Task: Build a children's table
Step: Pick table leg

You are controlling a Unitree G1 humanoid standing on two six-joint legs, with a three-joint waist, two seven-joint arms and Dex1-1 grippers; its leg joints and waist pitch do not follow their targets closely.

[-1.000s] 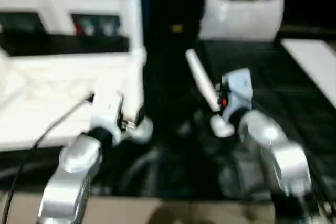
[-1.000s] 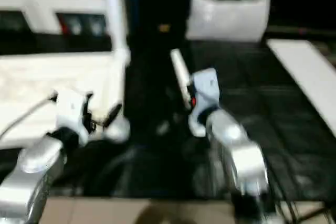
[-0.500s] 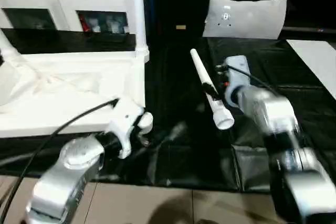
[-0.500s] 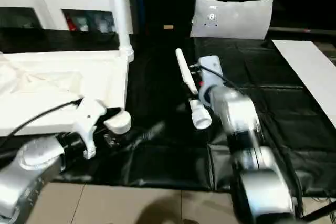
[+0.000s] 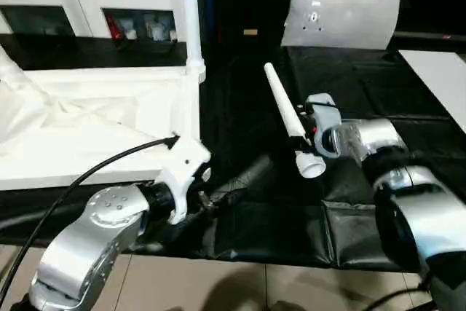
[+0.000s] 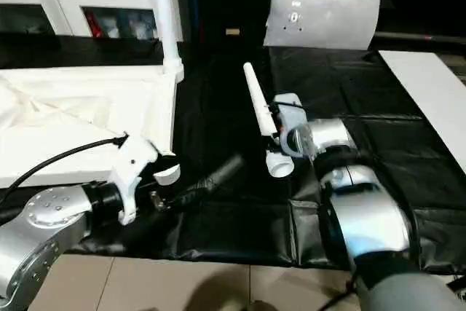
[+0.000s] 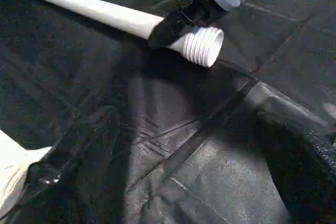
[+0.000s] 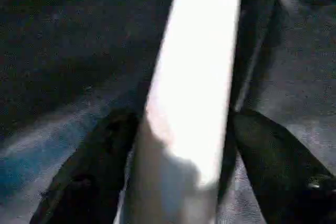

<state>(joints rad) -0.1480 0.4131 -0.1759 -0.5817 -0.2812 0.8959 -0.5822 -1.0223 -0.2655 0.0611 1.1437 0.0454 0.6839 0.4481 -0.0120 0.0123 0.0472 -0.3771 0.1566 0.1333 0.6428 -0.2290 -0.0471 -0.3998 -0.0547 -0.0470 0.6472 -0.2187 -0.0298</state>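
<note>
My right hand (image 5: 301,138) straddles the loose table leg (image 5: 290,123) near its ribbed end on the black tabletop (image 5: 408,118), fingers not clamped, so it may roll or pivot away; left hand (image 6: 191,187) open, empty.

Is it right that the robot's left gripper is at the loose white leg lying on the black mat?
Not quite: the right gripper is at that loose leg on the black mat, its fingers either side of it, as the left wrist view shows. The left gripper is apart from it.
</note>
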